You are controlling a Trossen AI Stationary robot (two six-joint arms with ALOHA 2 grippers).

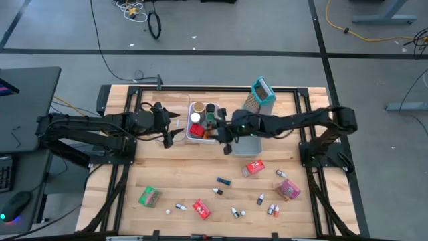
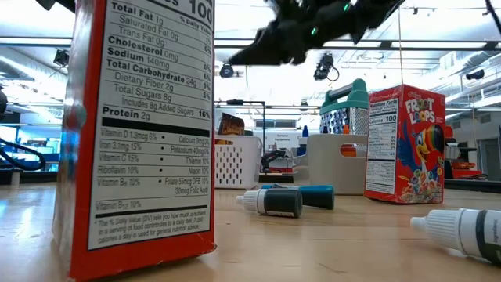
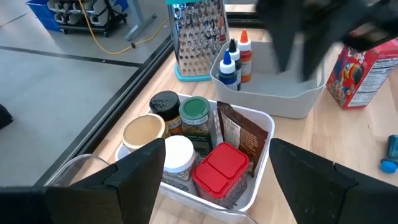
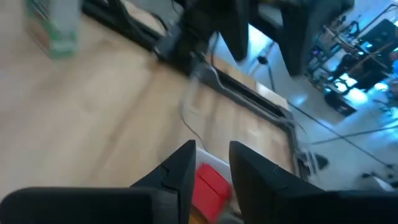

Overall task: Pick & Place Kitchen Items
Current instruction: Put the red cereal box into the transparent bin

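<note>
A red packet [image 2: 145,129] stands nearest, on the near table. My right gripper [image 1: 226,144] hangs by the white bin [image 1: 198,134] of jars [image 3: 194,115], fingers a little parted, holding nothing. My left gripper [image 1: 175,134] waits spread, left of the bin.

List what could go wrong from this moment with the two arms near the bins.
1. The right gripper hangs beside the white bin, and the left gripper waits open on the bin's other side; both arms could collide if they move inward.
2. The white bin is packed tight with jars and a red-lidded container, so another item may not seat and could tip out.
3. The metal grater stands close to the right arm's path.
</note>
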